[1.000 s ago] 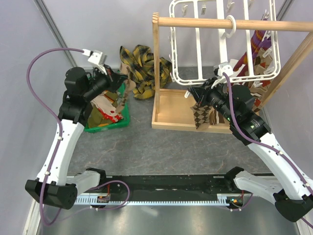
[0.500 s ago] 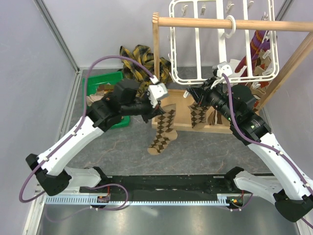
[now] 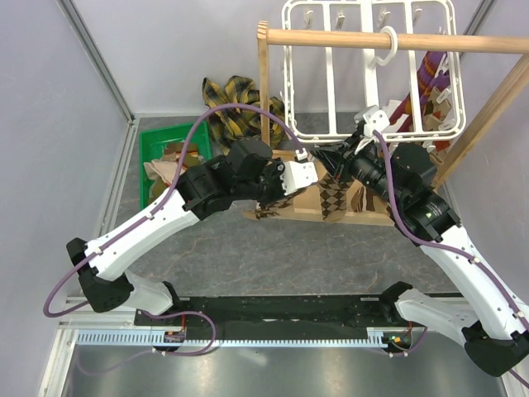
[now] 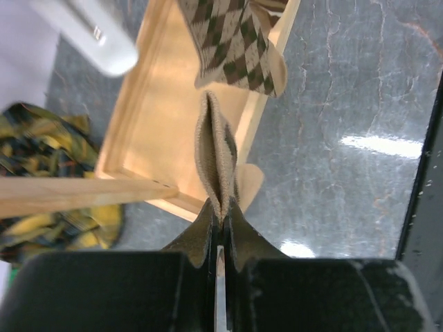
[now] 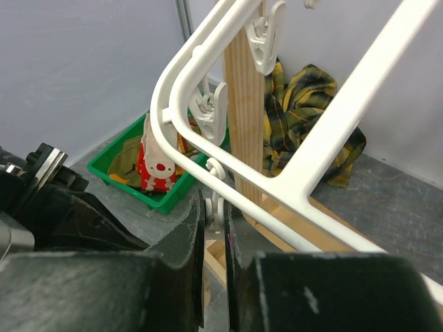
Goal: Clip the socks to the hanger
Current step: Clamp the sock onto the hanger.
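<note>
I'd say a sock is being brought to its clip. The left fingers are clenched on a folded argyle sock, held above the wooden tray over mid-tabletop. The right fingers pinch a clip on the hanger, toward 2 o'clock. Next, the sock's edge needs feeding into that clip.

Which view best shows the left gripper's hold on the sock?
Left wrist: the left gripper is shut on the folded edge of the sock. Top external shows only a bit of it under the gripper; right wrist shows none of it.
</note>
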Robot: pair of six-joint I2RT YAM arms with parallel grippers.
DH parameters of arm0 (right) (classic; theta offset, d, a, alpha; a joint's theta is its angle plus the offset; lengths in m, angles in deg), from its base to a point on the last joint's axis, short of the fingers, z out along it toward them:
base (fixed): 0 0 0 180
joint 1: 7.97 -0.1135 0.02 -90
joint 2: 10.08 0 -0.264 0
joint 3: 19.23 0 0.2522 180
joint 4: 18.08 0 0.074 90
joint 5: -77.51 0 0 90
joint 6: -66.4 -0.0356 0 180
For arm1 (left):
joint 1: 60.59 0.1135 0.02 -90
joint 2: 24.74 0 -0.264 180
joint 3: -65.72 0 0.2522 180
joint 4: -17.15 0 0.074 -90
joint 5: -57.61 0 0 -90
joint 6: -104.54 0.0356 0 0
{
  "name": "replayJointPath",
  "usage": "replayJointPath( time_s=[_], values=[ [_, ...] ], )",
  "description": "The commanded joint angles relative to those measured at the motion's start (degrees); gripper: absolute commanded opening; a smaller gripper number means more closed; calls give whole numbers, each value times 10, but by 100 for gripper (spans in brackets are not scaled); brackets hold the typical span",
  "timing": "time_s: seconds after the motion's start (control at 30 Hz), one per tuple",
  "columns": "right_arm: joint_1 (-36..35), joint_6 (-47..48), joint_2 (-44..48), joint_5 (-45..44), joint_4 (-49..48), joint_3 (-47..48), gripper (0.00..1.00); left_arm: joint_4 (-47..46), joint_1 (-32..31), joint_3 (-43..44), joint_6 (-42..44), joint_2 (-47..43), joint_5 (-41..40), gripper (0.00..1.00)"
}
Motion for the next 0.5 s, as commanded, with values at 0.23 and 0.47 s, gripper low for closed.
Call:
replayJointPath(
  time_s=[0.23, 0.47],
  values=[
    [-5, 60, -10, 143, 42, -5, 3, -5, -7, 53, 157, 30, -15, 2],
    [-5, 85, -7, 151, 55, -5, 3, -7, -6, 96, 187, 56, -17, 2]
  ],
)
